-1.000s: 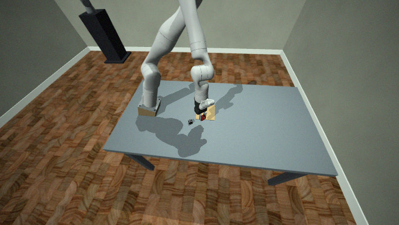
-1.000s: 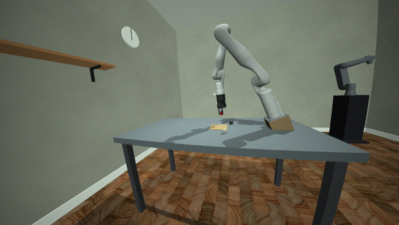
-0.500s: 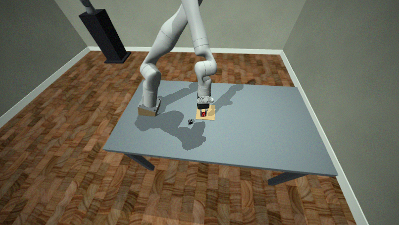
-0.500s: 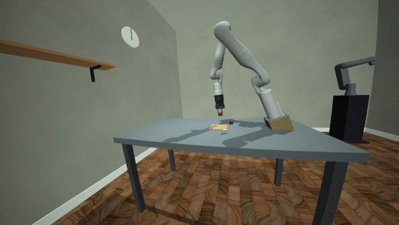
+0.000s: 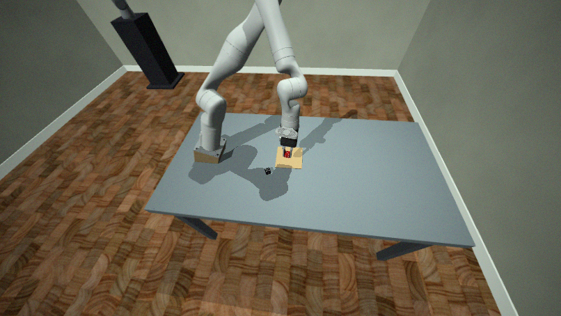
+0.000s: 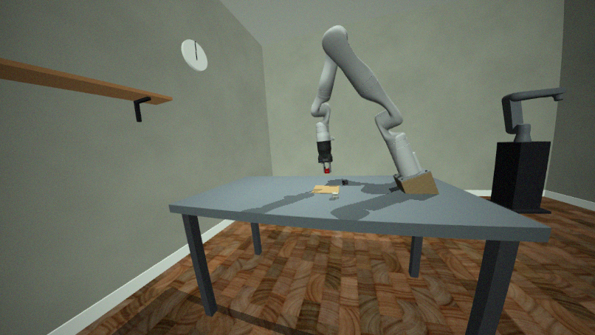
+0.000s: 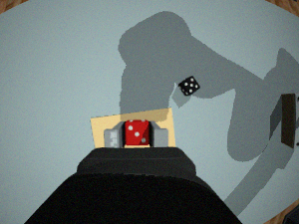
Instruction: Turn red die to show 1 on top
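Surface [image 5: 353,188] [image 6: 258,195] [image 7: 60,64]: blue-grey, level, crossed by broad shadows; carrying mat, two dice and block.
Shelf [image 6: 91,85]: wooden, along the wall, black bracket beneath.
White die [image 6: 334,195]: on the surface, just beside the mat; contact with it impossible to tell.
Block [image 5: 206,157] [image 6: 421,184] [image 7: 288,120]: wooden, wedge-like, under the foot of the arm.
Mat [image 5: 296,163] [image 6: 320,190] [image 7: 98,125]: pale yellow, flat on the surface, partly shaded.
Red die [image 5: 287,154] [image 6: 327,170] [image 7: 137,132]: in the air above the mat, apart from it, between the fingers; white pips in a diagonal row of three on the face seen from the wrist. Number on top: three.
Gripper [image 5: 287,155] [image 6: 327,170] [image 7: 137,130]: pointing down over the mat; jaws clasped on the red die, one finger on each side.
Arm [image 5: 237,43] [image 6: 358,74]: rising from the block, bent high at the elbow, then dropping steeply to a wrist over the mat.
Black die [image 5: 267,170] [image 6: 345,182] [image 7: 189,86]: on the surface near the mat, clear of it, white pips upward.
Clock [image 6: 199,57]: round and white, on the wall.
Stand [image 5: 147,46] [image 6: 509,174]: black, on the floor well apart from the surface, bearing a second arm [image 5: 123,8] [image 6: 537,94].
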### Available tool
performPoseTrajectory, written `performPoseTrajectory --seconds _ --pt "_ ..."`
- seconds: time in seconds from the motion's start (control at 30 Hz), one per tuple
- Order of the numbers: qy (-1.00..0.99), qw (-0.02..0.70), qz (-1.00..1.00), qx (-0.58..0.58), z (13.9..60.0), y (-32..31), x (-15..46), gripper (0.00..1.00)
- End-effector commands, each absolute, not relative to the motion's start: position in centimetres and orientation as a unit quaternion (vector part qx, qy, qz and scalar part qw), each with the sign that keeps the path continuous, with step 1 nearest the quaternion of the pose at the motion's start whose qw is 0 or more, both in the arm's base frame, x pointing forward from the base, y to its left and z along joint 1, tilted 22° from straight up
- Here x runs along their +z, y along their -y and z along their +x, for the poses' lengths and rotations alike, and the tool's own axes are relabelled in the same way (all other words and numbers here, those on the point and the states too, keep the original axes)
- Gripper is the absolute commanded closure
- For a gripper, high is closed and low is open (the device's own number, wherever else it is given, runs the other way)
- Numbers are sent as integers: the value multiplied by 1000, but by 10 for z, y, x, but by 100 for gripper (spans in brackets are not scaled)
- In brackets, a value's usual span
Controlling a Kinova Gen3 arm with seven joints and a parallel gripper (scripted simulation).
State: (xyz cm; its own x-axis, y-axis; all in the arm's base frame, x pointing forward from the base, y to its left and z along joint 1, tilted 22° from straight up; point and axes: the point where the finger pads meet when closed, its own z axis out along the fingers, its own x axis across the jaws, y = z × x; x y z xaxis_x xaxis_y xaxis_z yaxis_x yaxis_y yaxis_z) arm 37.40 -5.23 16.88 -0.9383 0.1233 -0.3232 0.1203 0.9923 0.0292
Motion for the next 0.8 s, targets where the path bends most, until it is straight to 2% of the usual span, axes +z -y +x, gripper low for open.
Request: performPoseTrajectory --seconds 0.0,0.77 --pt "-982 167 89 9 377 37 170 51" --pt "-956 181 228 35 379 0 176 51"
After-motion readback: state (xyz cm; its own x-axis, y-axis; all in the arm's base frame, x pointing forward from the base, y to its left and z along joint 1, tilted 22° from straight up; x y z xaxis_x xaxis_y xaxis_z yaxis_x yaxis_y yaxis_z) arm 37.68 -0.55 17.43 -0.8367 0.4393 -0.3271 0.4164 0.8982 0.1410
